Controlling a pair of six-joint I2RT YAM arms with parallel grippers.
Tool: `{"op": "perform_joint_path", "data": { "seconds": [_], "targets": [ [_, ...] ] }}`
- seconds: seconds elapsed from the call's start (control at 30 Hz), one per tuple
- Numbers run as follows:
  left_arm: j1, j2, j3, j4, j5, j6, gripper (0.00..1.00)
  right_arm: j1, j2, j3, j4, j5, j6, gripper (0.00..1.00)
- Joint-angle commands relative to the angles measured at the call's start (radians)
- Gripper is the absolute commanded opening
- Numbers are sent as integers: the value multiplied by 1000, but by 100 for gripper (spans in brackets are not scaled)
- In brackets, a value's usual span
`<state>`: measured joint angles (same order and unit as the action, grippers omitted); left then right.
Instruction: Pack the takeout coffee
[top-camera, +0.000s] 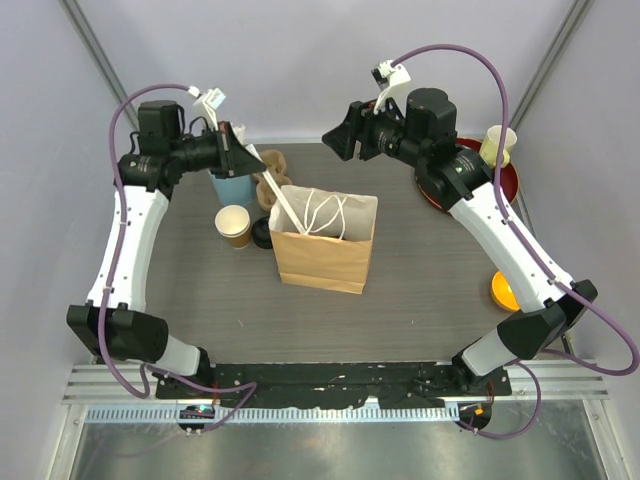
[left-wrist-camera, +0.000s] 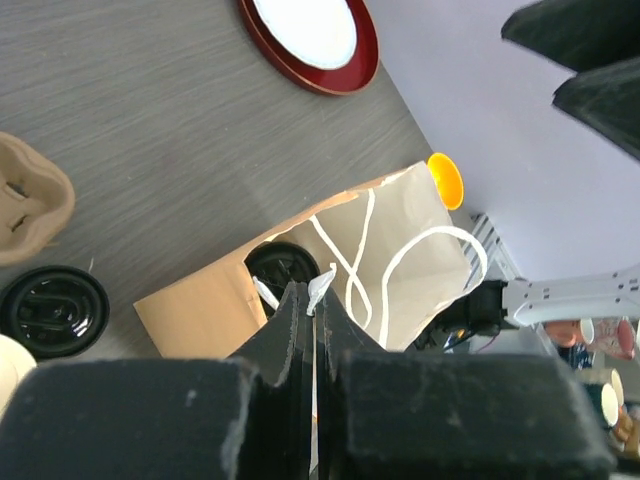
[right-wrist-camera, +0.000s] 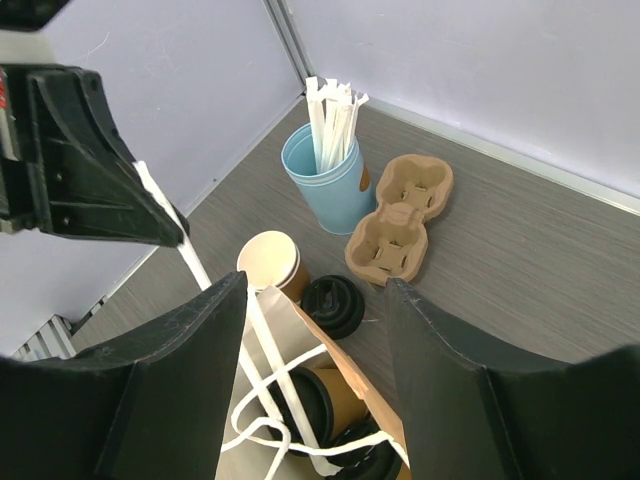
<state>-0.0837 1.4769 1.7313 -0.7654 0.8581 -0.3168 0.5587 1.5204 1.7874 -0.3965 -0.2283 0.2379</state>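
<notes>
Near right on counter (top-camera: 420, 300): orange bowl (top-camera: 505, 292), well apart from the other items; at centre: paper bag (top-camera: 322, 255), upright, mouth open, white loop handles slack across the mouth; inside the bag: lidded cup (right-wrist-camera: 340, 395), brown with black lid, seen through the mouth in the right wrist view; second dark round shape lower in that view, identity not determinable; just left of the bag: loose lid (top-camera: 262, 236), black, flat on the counter; next on the left, just beside it: open cup (top-camera: 234, 225), brown, upright, uncovered, outside the bag; beyond these: blue cup (top-camera: 232, 187) of white straws, upright; just to its right: cardboard carrier (top-camera: 272, 182), two wells; above blue cup and carrier: left fingers (top-camera: 243, 150), pressed together, pinching one white straw; straw straight from inside the bag up to the tips; beyond the bag, raised off the counter: right fingers (top-camera: 340, 138), spread, gripping nothing, pointed down toward the bag mouth; far right: red plate (left-wrist-camera: 368, 45), largely covered by the right arm in the top view; at its far side: yellow mug (top-camera: 497, 145); on the plate or behind it, not determinable.
</notes>
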Motion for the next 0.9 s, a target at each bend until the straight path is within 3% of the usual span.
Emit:
{"op": "perform_joint_path", "data": {
  "seconds": [0.0,0.07,0.1,0.13,0.2,0.23,0.3,0.53,0.63,0.7,0.87],
  "targets": [
    [-63,-46,-94,187,39,1,0,-2,-14,3,53,14,-3,63],
    [-80,-99,-191,291,53,-11,4,-3,-8,12,53,9,-6,63],
    [-80,-121,-219,320,56,-21,13,-2,-6,15,53,7,-6,62],
    [-80,-136,-239,351,49,-15,38,-2,-3,18,53,7,-9,63],
    [-77,-184,-272,341,18,33,64,-2,-3,21,51,6,-15,63],
    [-76,-197,-280,336,-20,50,83,-2,-5,20,51,6,-15,63],
    [-67,-239,-294,328,-53,68,99,-3,-8,15,51,1,-14,63],
    [-16,-263,-220,270,-235,76,100,-2,-11,1,51,36,-11,63],
    [1,-270,-228,218,-465,64,100,-16,-25,-20,45,116,-2,64],
    [18,-274,-242,157,-627,44,100,-78,-42,-60,28,148,26,64],
    [50,-345,-372,115,-726,85,100,-252,-138,-257,37,367,115,65]
  ]
}}
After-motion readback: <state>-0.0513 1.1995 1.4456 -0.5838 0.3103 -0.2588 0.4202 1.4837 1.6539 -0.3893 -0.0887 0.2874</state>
